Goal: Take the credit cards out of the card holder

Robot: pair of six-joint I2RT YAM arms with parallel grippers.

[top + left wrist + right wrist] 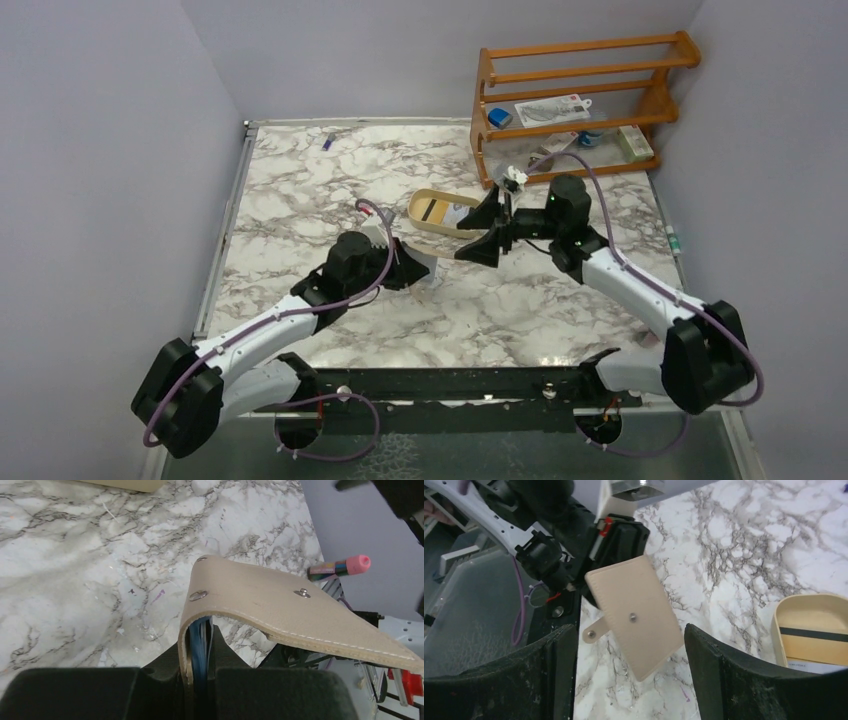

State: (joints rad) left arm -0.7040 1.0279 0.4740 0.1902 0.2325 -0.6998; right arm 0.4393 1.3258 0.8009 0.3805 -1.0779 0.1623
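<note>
Looking down from above, the overhead view shows the left gripper clenched on the card holder over the middle of the marble table. The right gripper hangs near it with its jaws spread and nothing in its grasp, just beside an oval tray. A wooden rack stands at the far right corner.

In the left wrist view, the two fingers pinch the lower part of the card holder. Its tan flap bends away over the table. Between the leather layers the blue edges of the credit cards show, tucked inside. A pink-capped marker lies at the table's edge.

In the right wrist view, the card holder is held tilted above the table, with its snap tab hanging free at the left. The left gripper grips its upper end. The right fingers stand wide apart in the foreground, not touching it. The tray lies at the right and holds a card with a dark stripe.
</note>
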